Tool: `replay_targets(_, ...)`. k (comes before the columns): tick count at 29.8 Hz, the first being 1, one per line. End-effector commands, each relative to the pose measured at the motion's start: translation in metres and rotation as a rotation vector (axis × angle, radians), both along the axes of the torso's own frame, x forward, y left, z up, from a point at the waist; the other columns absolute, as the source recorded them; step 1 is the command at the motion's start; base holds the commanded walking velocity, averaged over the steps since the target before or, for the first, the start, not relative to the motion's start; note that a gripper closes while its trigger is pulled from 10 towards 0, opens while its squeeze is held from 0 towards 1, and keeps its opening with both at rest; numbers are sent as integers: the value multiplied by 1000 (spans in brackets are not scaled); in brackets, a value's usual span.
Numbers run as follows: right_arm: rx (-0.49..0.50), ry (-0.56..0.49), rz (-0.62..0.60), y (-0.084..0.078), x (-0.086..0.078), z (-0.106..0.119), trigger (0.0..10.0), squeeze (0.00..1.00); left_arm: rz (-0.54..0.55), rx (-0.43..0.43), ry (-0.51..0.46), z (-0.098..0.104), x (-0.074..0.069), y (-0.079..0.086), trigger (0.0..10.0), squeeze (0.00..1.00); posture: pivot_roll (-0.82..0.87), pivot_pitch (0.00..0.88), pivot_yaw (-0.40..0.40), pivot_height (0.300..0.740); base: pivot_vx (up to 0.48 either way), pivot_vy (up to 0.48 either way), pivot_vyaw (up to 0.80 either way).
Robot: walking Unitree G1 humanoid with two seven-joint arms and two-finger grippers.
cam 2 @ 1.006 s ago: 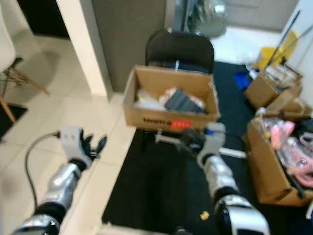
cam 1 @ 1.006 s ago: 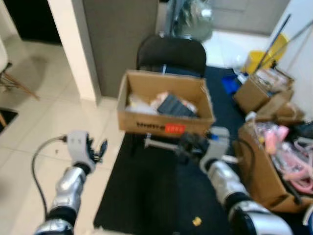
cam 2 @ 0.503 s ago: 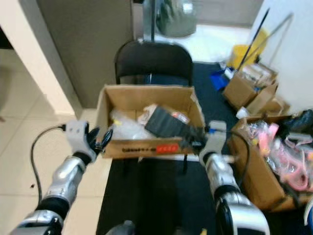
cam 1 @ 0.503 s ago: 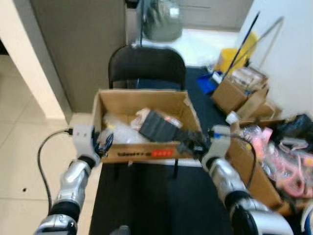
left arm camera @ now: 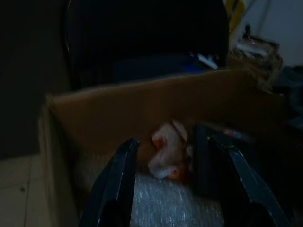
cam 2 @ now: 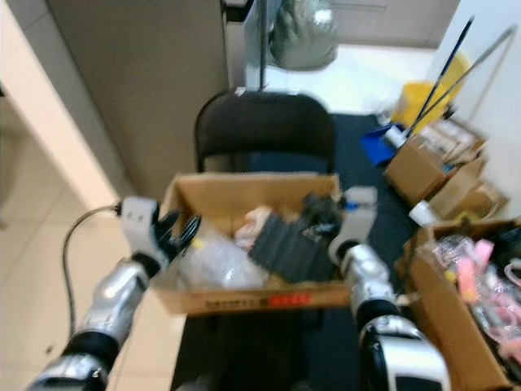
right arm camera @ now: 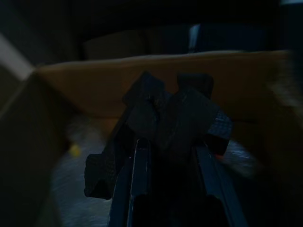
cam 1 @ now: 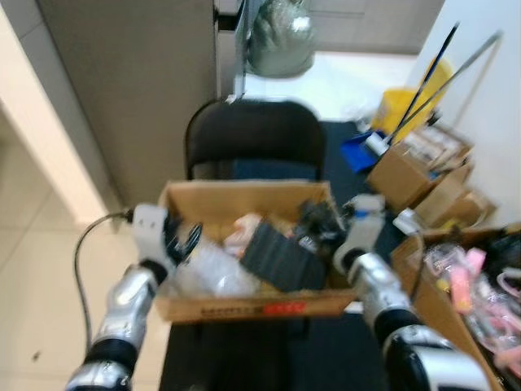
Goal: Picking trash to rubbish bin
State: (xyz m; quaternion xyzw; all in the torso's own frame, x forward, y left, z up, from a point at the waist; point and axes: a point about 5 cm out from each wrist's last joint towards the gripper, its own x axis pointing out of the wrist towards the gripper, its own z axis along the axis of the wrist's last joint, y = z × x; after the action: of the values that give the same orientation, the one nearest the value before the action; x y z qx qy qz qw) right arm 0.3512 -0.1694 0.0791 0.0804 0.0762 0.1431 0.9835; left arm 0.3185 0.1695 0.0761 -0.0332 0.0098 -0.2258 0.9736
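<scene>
An open cardboard box sits on a black chair and serves as the bin. Inside lie clear bubble wrap, a pink-white crumpled wad and a dark flat piece. My right gripper hovers over the box's right side, shut on a crumpled black scrap that sticks out past its fingertips. At the box's left wall my left gripper stands open with nothing between its fingers, pointing into the box.
Right of the chair stand brown cartons, a yellow bucket with long mop handles, and a carton of pink items. A grey bag hangs behind the chair. A grey wall and a pale pillar close the left side.
The camera has come closer and the box now lies lower in view. My right gripper, with the black scrap, went from in front of the box to above its right side.
</scene>
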Motion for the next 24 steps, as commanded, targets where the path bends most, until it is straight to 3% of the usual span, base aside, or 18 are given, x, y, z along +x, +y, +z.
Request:
replay_targets(1, -11, -7, 42, 1, -2, -1, 10000, 0, -134, 22, 68, -13, -12, -8, 10000, 0, 81, 127, 10, 740, 0, 0, 0)
replay_targets(4, -16, -21, 83, 10, -1, 2, 10000, 0, -325, 39, 130, -22, -27, -17, 10000, 0, 81, 127, 10, 740, 0, 0, 0)
replay_targets(8, -19, -25, 100, 14, -1, 2, 10000, 0, -405, 48, 157, -24, -34, -18, 10000, 0, 81, 132, 6, 740, 0, 0, 0)
replay_targets(9, -26, -23, 113, 18, -1, 1, 10000, 0, -463, 95, 174, -25, -39, -15, 10000, 0, 81, 132, 6, 740, 0, 0, 0)
replay_targets(13, -53, -4, 122, 22, -3, -3, 10000, 0, -457, 174, 184, -27, -40, -8, 10000, 0, 83, 132, 6, 740, 0, 0, 0)
replay_targets(17, -151, 39, 78, 22, -5, -11, 10000, 0, -461, 169, 179, -24, -40, -7, 10000, 0, 84, 132, 4, 740, 0, 0, 0)
replay_targets(23, -142, 52, 17, 21, -4, -13, 10000, 0, -498, 170, 180, -20, -44, -11, 10000, 0, 89, 132, 0, 740, 0, 0, 0)
replay_targets(24, -134, 52, 11, 23, -4, -13, 10000, 122, -511, 170, 180, -19, -45, -12, 10000, 0, 89, 132, 0, 740, 0, 0, 0)
